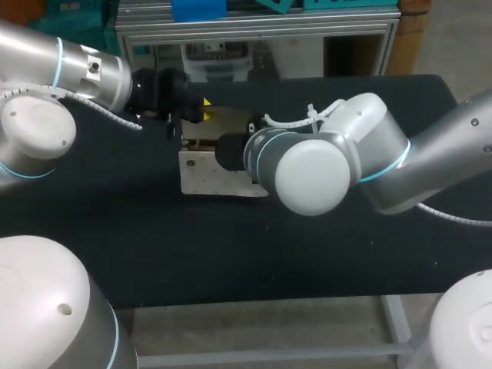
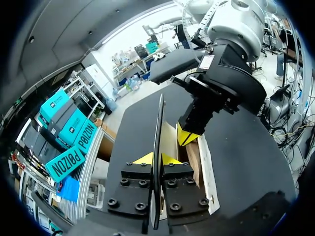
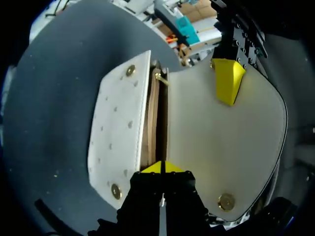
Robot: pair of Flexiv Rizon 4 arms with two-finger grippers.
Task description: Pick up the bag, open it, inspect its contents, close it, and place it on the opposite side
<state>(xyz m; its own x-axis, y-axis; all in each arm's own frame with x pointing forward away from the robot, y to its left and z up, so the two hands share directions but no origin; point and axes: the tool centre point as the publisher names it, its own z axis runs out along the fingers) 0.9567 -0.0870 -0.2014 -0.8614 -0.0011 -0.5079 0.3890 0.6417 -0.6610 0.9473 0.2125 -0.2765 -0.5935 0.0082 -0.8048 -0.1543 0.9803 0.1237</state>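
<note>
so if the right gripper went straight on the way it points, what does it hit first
Probably the inside of the bag: the right gripper points into its open mouth, between the front panel and the lifted flap. How deep is unclear.

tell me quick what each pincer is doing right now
left pincer: closed on the flap of the bag
right pincer: closed on the bag's rim

Silver-grey left arm (image 1: 46, 65), cyan ring, white domed joint cap; right arm (image 1: 361, 146) matches, white ribbed cable (image 1: 292, 123) looping over its wrist. Now the left gripper (image 2: 155, 160): black blocks dotted with screws, yellow wedge tips; right gripper (image 3: 161, 168), same black body, same yellow
</note>
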